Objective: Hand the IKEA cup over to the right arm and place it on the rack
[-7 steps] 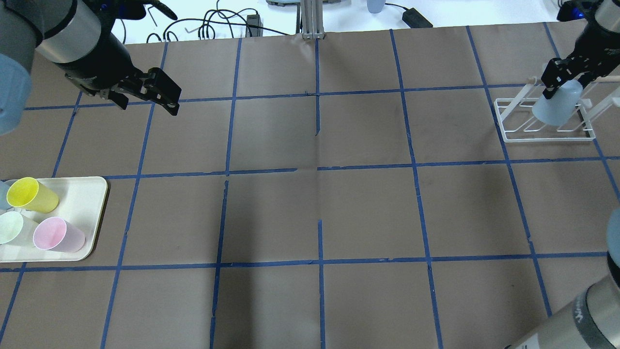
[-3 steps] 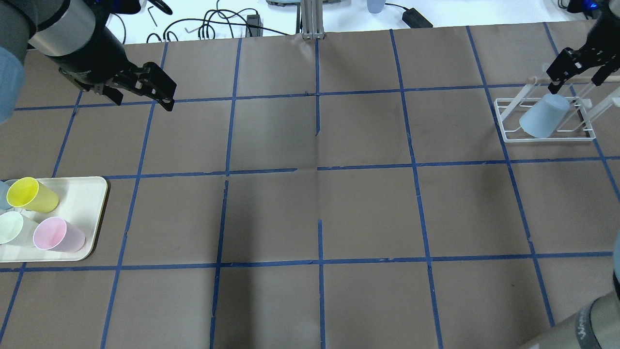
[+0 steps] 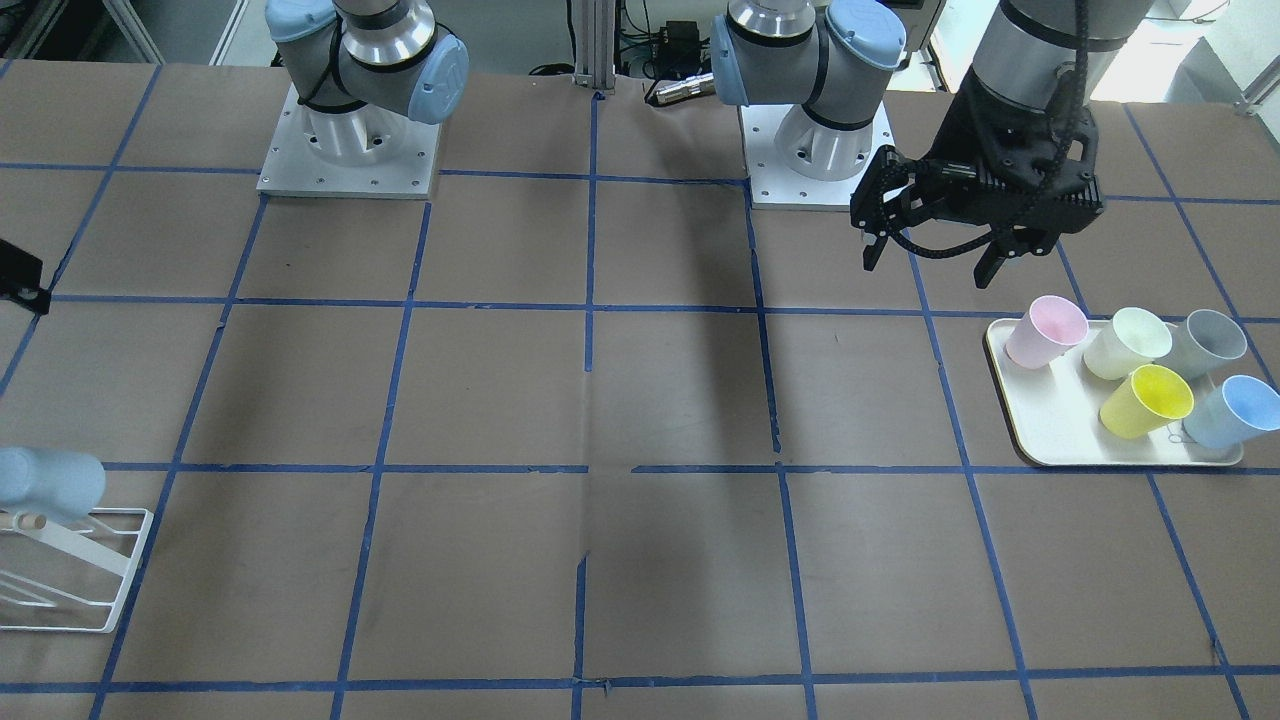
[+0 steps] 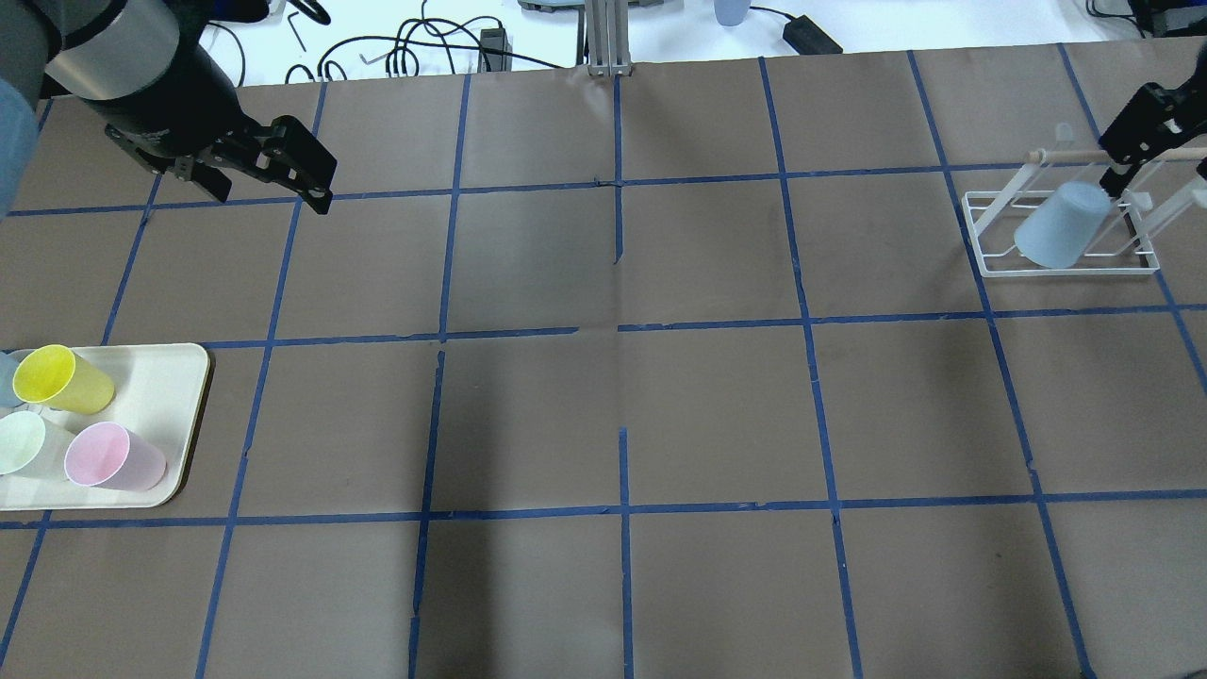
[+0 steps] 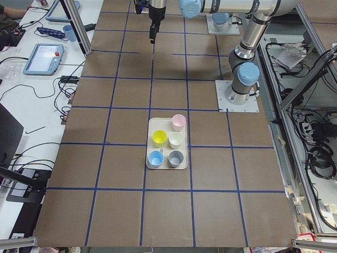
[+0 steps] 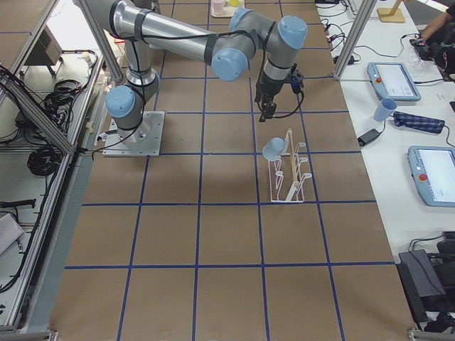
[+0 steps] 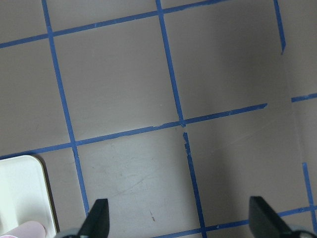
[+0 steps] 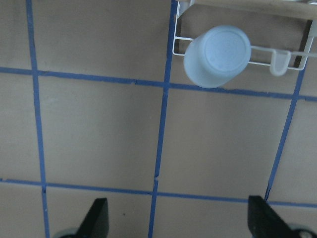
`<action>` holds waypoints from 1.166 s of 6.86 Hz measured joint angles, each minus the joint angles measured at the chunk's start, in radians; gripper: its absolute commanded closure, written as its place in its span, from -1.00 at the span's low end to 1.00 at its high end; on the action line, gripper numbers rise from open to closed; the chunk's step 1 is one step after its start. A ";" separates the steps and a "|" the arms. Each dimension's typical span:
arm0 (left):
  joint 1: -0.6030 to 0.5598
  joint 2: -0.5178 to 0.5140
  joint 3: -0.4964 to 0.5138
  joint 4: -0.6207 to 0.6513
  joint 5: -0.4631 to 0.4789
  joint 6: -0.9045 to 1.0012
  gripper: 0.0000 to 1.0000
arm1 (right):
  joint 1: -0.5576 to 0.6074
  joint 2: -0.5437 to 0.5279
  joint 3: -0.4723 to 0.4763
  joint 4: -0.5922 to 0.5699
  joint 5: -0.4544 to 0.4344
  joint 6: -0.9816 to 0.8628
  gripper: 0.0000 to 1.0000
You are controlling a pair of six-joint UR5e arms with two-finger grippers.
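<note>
The pale blue IKEA cup point(image 4: 1061, 226) hangs upside down on a prong of the white wire rack point(image 4: 1066, 270) at the table's far right. It also shows in the right wrist view point(image 8: 217, 55) and the front view point(image 3: 50, 480). My right gripper point(image 4: 1132, 156) is open and empty, raised above and behind the cup and not touching it. My left gripper point(image 4: 273, 189) is open and empty, over the table at the far left, beyond the tray. A second pale blue cup point(image 3: 1225, 410) lies on the tray.
The cream tray point(image 4: 184, 377) at the left edge holds a yellow cup point(image 4: 61, 377), a pink cup point(image 4: 113, 455), a pale green cup point(image 4: 21, 443) and a grey cup point(image 3: 1205, 340). Cables lie beyond the table's far edge.
My right gripper has let go of the cup and drawn back up and to the right. The cup has settled lower on the rack. My left gripper drifted slightly back and left.
</note>
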 measured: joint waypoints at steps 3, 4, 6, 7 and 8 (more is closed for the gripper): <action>0.004 0.002 0.004 -0.001 0.000 0.000 -1.00 | 0.001 -0.186 0.050 0.128 -0.003 0.026 -1.00; 0.004 0.002 0.004 -0.001 0.000 0.000 -1.00 | 0.003 -0.232 0.079 0.135 -0.001 0.037 -1.00; 0.005 0.002 0.005 0.000 0.000 0.000 -1.00 | 0.012 -0.295 0.131 0.130 0.017 0.049 -1.00; 0.005 0.001 0.005 0.000 0.000 0.000 -1.00 | 0.029 -0.304 0.140 0.129 0.047 0.063 -1.00; 0.005 0.001 0.005 0.000 0.000 0.000 -1.00 | 0.064 -0.304 0.140 0.127 0.078 0.107 -1.00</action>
